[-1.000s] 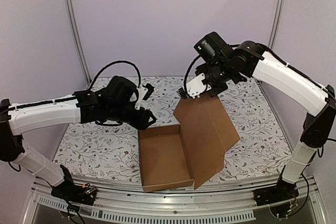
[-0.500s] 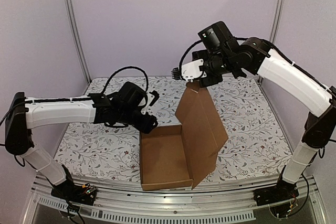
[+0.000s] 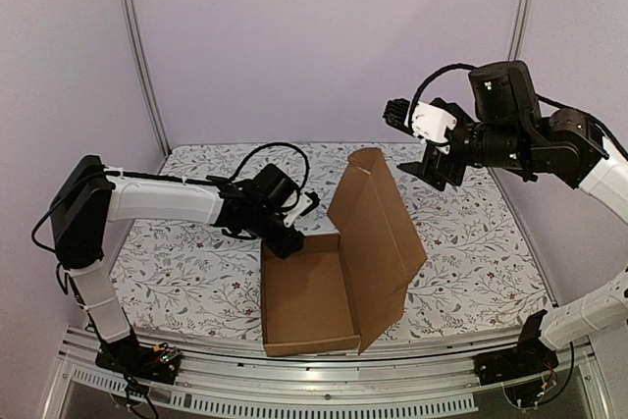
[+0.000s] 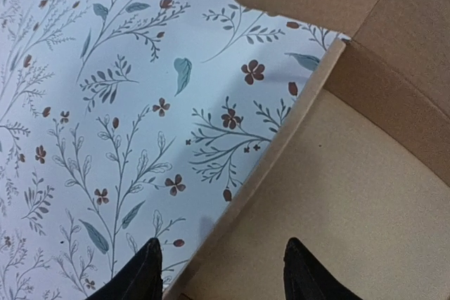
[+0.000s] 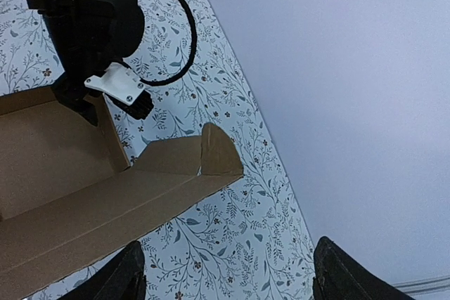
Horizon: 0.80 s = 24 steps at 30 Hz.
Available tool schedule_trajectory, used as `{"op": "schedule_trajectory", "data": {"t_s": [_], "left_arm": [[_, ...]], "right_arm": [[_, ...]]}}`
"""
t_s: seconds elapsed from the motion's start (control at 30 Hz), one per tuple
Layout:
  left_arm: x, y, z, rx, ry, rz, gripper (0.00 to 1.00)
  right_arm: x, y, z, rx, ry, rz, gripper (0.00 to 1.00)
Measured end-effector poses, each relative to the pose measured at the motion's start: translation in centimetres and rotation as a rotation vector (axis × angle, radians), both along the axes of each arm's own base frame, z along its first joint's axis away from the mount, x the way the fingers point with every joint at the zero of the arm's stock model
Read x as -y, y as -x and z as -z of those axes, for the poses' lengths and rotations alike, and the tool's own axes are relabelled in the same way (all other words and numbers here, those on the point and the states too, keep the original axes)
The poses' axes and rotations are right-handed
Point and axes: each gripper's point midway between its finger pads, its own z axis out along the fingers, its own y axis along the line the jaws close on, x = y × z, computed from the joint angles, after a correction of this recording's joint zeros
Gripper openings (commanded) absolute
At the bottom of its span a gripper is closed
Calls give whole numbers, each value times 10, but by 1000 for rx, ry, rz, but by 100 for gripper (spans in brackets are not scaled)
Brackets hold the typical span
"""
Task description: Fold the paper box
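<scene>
Flanking one paper box (image 3: 304,296): two grippers (image 3: 287,242) (image 3: 410,142)

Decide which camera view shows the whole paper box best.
Top external: the paper box shows whole, tray flat, lid standing. The left wrist view shows only two walls, some floor and part of the lid; the right wrist view, part of the tray and the lid's top edge with its end flap.
</scene>
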Motion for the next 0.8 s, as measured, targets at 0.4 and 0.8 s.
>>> {"op": "schedule_trajectory", "data": {"t_s": [0.4, 0.8], "left_arm": [[10, -9, 22, -20, -55, 56, 22], [4, -11, 27, -25, -75, 14, 0]], "right_arm": [[22, 23, 37, -113, -85, 50, 81], [24, 23, 36, -147, -141, 88, 82]]}}
